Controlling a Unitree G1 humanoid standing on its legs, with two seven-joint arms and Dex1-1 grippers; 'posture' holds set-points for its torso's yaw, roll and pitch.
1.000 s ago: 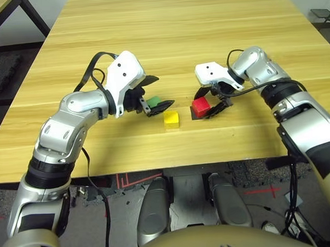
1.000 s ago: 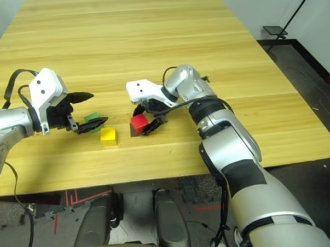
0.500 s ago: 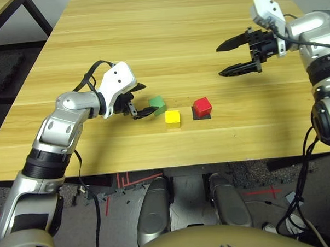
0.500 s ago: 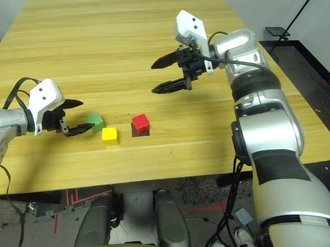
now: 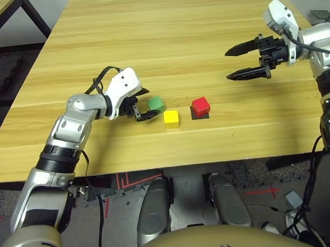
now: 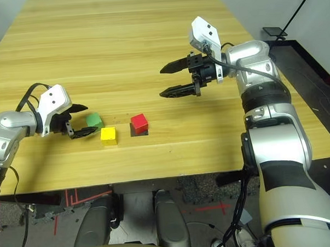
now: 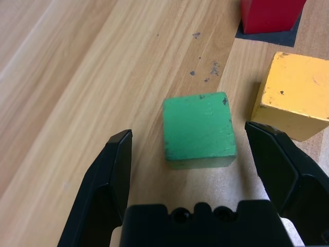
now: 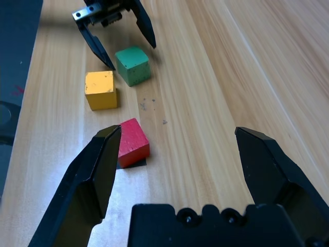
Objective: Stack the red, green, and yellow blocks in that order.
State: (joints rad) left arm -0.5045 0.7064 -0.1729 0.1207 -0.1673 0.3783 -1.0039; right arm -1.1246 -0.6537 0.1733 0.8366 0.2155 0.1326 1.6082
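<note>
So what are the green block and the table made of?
The green block looks like painted wood: matte green with small chipped, scuffed spots at its corners and edges. It could be something else under the paint. The table looks like light wood or a wood-look top: long plank stripes with fine grain lines and a smooth, slightly shiny surface.

Red block on a black patch, yellow block near it, green block just beyond (none stacked)

Wood table: green block, yellow block, red block on black patch.
</note>
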